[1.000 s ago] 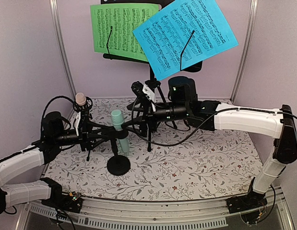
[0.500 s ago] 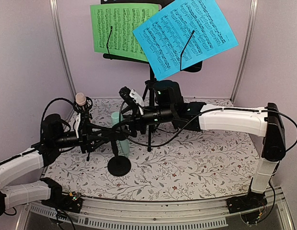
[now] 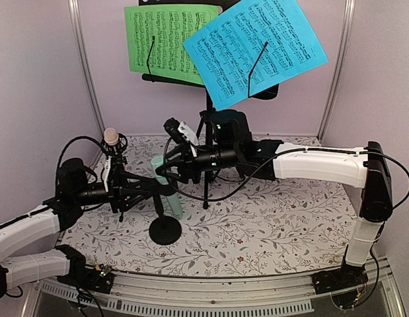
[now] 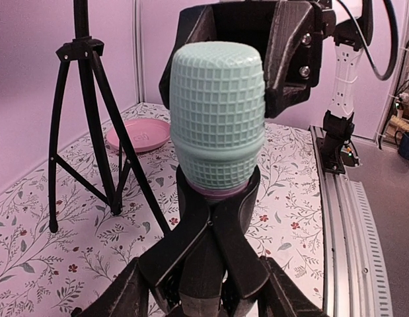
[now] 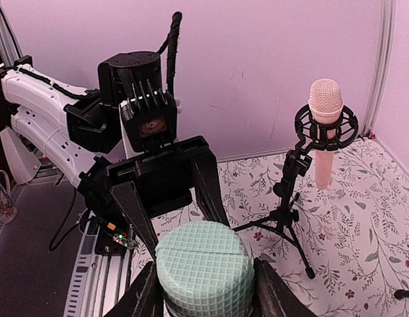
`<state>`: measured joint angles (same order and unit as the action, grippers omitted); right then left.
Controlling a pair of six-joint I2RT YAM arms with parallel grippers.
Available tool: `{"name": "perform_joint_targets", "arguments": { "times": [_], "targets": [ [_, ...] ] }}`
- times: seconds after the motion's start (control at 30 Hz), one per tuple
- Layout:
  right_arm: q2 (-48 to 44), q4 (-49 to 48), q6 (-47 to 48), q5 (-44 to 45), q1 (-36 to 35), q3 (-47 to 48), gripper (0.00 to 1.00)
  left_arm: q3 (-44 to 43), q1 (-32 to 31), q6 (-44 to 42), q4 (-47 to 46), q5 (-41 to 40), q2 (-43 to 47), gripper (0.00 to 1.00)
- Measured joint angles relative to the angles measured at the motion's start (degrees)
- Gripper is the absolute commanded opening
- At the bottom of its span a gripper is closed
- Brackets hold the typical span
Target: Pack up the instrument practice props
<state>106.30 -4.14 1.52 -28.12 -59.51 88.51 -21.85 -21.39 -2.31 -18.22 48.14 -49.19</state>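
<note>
Your two hands meet on the mint-green microphone [image 3: 166,188], which stands left of the counter's [image 3: 290,218] centre, slightly tilted in a black mic support [image 4: 211,244] above a round black base [image 3: 164,231]. Its head is a rounded dome of waffle-gridded plastic with a thin pink band beneath. Your right hand [image 5: 203,290], reaching in from 3 o'clock, has narrowed onto that head, one matte black finger against each side. Your left hand [image 4: 204,297], coming from 9 o'clock, sits half-closed around the support's curved black prongs.

Two microphones are in view. The second, a pale-pink microphone [image 5: 324,105] with a fine mesh top, stands upright at 10 o'clock from the first. It rests in a ringed black cradle [image 5: 326,125] on its own small tripod.

Two sheet-music pages hang at 12 o'clock on the black music desk [image 3: 168,78]. The green page [image 3: 168,43] sits square and the blue page [image 3: 257,46] is tilted, overlapping its right edge. The desk's slim tubular tripod [image 4: 85,119] rises from the floral-print counter, with a round glossy pink dish [image 4: 139,135] just behind it.
</note>
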Motion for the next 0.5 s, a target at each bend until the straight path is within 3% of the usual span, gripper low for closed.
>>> {"name": "perform_joint_targets", "arguments": {
  "times": [0.5],
  "targets": [
    [-0.61, 1.77, 2.43, 2.36, -1.14, 1.05, 0.36, 0.0, -0.13, 0.17, 0.37, -0.37, 0.83, 0.0]
  ]
}}
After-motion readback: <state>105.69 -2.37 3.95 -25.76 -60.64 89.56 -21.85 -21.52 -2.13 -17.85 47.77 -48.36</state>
